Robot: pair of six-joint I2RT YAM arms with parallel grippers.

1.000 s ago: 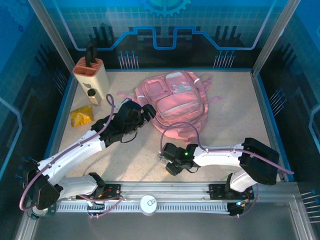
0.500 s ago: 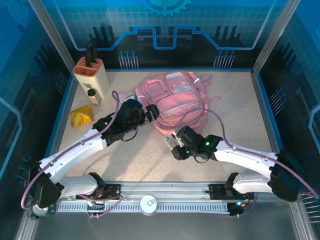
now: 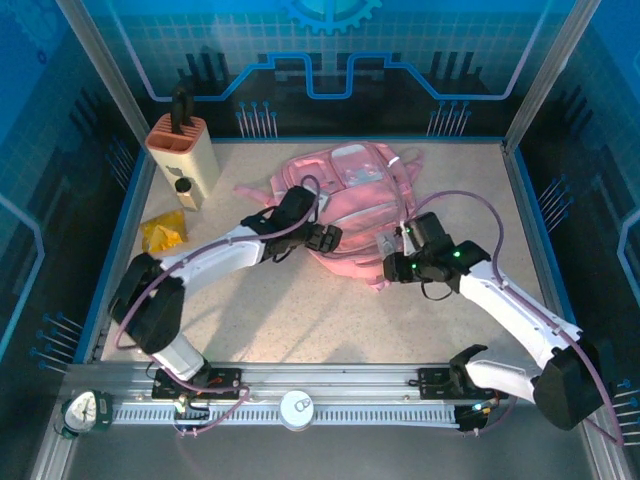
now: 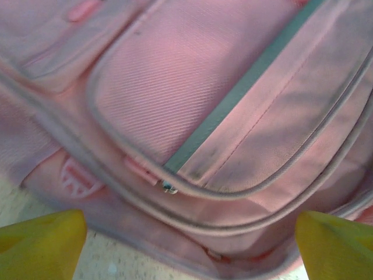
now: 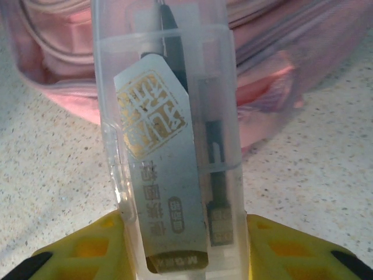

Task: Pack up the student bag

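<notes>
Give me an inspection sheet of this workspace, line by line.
Surface: speckled beige table.
Job's things: pink student bag lying at far middle; clear plastic case at its near edge.
Clutter: yellow packet and beige holder, far left.
Tools: left tool open, over the bag, holding nothing; right tool shut on the case.
Cables: purple cables loop off both arms, near the bag.
Surroundings: blue printed panels, metal frame.

This is a robotics lab cell, dressed like a demo booth. Aluminium frame posts enclose a speckled table, and blue back panels carry printed circuit lines and a gear.
</notes>
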